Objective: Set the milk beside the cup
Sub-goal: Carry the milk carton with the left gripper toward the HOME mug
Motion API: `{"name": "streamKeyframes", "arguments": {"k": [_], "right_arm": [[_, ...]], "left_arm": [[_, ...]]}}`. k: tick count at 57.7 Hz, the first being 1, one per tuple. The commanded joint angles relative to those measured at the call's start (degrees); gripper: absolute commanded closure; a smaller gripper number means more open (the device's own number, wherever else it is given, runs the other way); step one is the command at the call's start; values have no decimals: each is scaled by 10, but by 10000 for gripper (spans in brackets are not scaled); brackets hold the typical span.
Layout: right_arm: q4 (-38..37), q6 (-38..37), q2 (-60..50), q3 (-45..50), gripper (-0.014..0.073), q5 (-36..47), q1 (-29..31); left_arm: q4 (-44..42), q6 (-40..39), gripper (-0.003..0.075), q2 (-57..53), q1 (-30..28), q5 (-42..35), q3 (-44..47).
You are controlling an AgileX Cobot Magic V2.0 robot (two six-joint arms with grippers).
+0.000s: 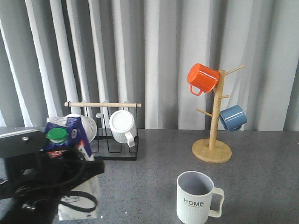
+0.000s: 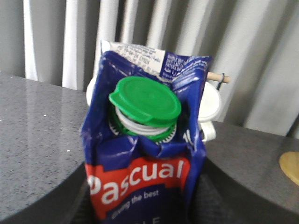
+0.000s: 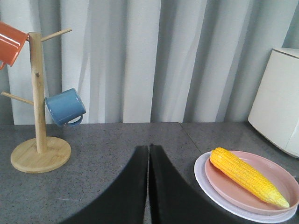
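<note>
The milk (image 1: 70, 135) is a blue-and-white carton with a green cap, at the front left of the table, leaning slightly. My left gripper (image 1: 77, 170) is shut on the milk's middle; in the left wrist view the milk (image 2: 145, 154) fills the space between the dark fingers (image 2: 219, 200). I cannot tell whether its base touches the table. The cup (image 1: 196, 198), a ribbed pale mug marked "HOME", stands at the front centre-right, well to the right of the carton. My right gripper (image 3: 148, 149) is shut on nothing, high over bare table.
A black rack with white mugs (image 1: 122, 126) stands behind the carton. A wooden mug tree (image 1: 212, 149) at the back right holds an orange mug (image 1: 202, 78) and a blue mug (image 1: 232, 117). A plate (image 3: 210, 186) with corn (image 3: 243, 175) lies right of the right gripper.
</note>
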State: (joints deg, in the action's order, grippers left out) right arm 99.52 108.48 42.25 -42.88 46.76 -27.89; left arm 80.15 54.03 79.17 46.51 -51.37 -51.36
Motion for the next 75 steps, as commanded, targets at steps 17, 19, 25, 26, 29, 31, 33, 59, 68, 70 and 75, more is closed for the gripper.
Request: {"name": "streamKeyframes", "arguments": {"k": [17,19,25,26,29,31,33,59,68,70,75], "right_arm": [[-33,1,-3,-19,597,-10,2],[-33,1,-3,-19,597,-10,2],[-33,1,-3,-19,597,-10,2],[-33,1,-3,-19,597,-10,2],[-33,1,-3,-19,597,-10,2],[-33,1,-3,-19,597,-10,2],[-33,1,-3,-19,597,-10,2],[-33,1,-3,-19,597,-10,2],[-33,1,-3,-19,597,-11,2],[-33,1,-3,-19,597,-10,2],[-33,1,-3,-19,597,-10,2]], "left_arm": [[-12,37,727,118,77,-51,-141],[-12,37,727,127,80,-51,-149],[-12,37,727,150,84,-49,-173],[-12,37,727,155,85,-49,-178],[-12,37,727,168,87,-50,-190],[-12,37,727,176,88,-51,-198],[-10,37,727,184,89,-52,-207],[27,81,727,261,90,-45,-286],[28,73,727,268,90,-46,-287],[28,64,727,269,90,-46,-287],[28,35,727,269,90,-45,-287]]}}
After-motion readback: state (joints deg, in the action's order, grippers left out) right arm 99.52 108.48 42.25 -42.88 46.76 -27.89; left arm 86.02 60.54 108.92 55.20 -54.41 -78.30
